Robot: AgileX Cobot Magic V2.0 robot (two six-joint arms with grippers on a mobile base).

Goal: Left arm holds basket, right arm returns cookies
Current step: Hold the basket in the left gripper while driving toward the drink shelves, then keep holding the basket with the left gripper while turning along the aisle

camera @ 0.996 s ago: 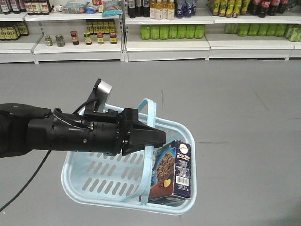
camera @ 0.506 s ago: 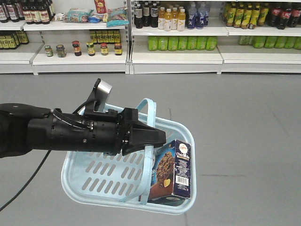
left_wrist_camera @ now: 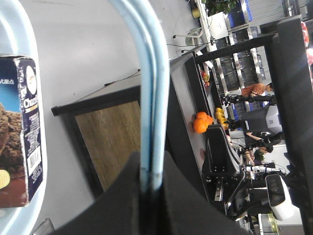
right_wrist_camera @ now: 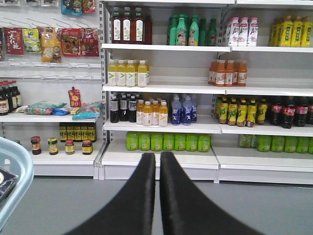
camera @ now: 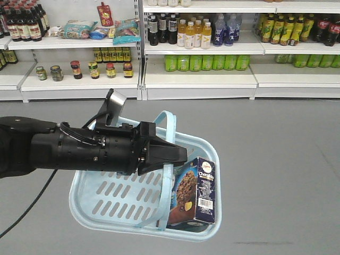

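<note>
Left gripper (camera: 179, 155) pinches the basket (camera: 85, 183) by its flat loop handle (left_wrist_camera: 149, 73), so the slotted pale-blue plastic hangs clear of the floor, centre frame. Cookies (camera: 197, 192), 1 dark cardboard box, stand upright in its lower-right corner. My right gripper (right_wrist_camera: 157, 164) has its 2 fingers pressed together, empty, facing the shelves (right_wrist_camera: 161, 88).

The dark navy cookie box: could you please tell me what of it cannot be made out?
Front view: the handle of the light blue plastic basket hides the left edge of the dark navy cardboard cookie box; side print too small.
Left wrist view: frame's left edge cuts it off.
</note>
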